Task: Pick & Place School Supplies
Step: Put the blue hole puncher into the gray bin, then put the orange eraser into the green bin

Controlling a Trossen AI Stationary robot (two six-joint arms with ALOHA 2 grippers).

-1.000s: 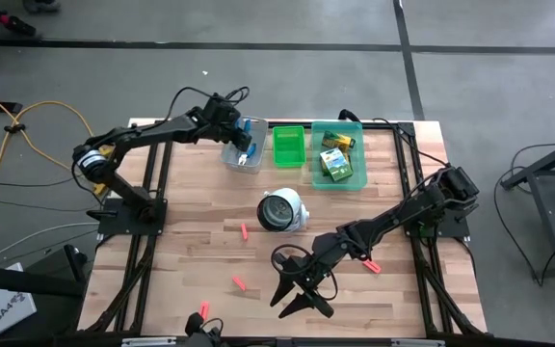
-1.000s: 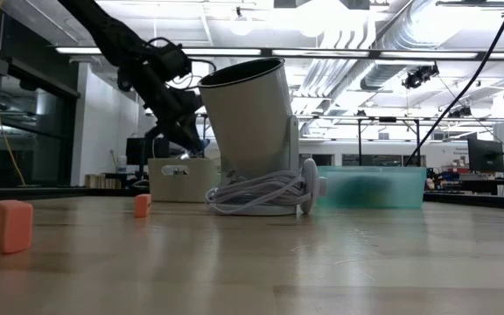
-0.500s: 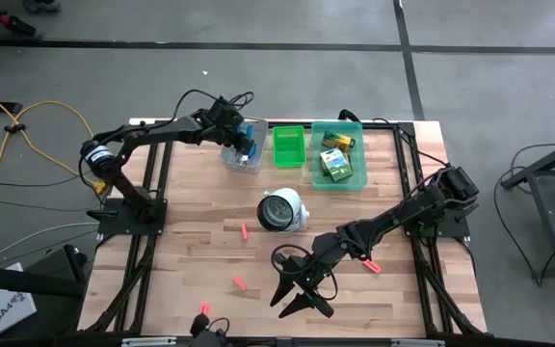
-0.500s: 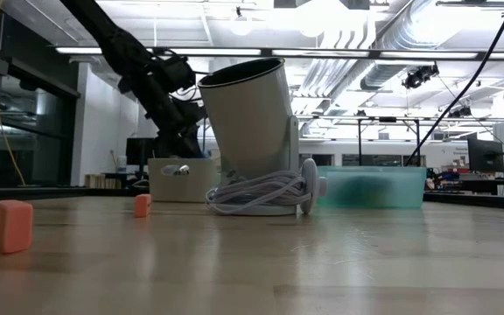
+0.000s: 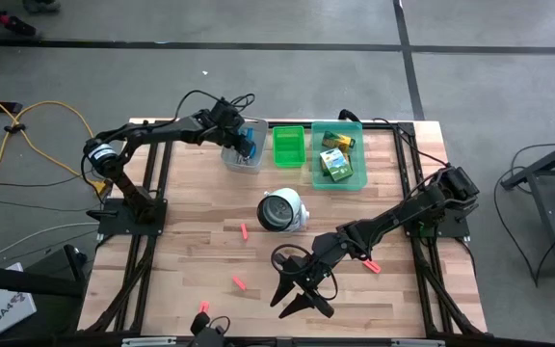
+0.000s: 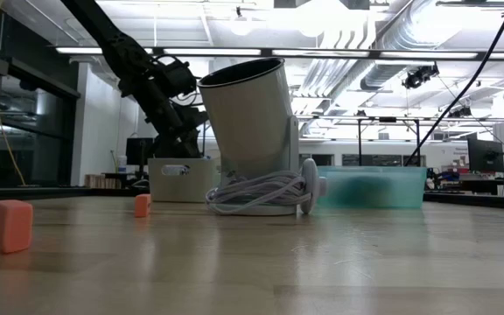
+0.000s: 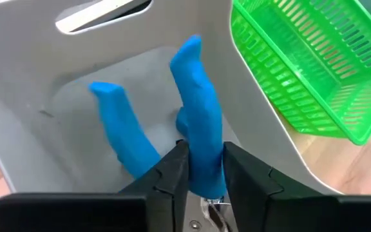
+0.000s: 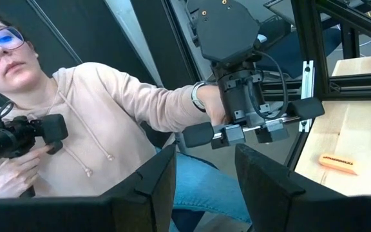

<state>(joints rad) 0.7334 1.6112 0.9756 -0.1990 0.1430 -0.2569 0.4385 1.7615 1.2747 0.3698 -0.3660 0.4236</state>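
Now the left gripper (image 7: pixel 201 169), clamped on blue-handled scissors (image 7: pixel 198 116), has dropped lower into the grey bin (image 7: pixel 37 77); the right gripper (image 5: pixel 297 299) stays splayed open, empty.

One blue-handled scissors (image 7: pixel 195 122), two crayon boxes (image 5: pixel 336 165), four red-pink stubs (image 5: pixel 244 231), three bins (image 5: pixel 288 146).

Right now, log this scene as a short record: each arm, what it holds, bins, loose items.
left gripper: over the grey bin, fingers shut on blue scissors
right gripper: near table's front edge, fingers open, empty
green bin: nothing visible inside
teal bin: crayon boxes
loose on table: red-pink stubs
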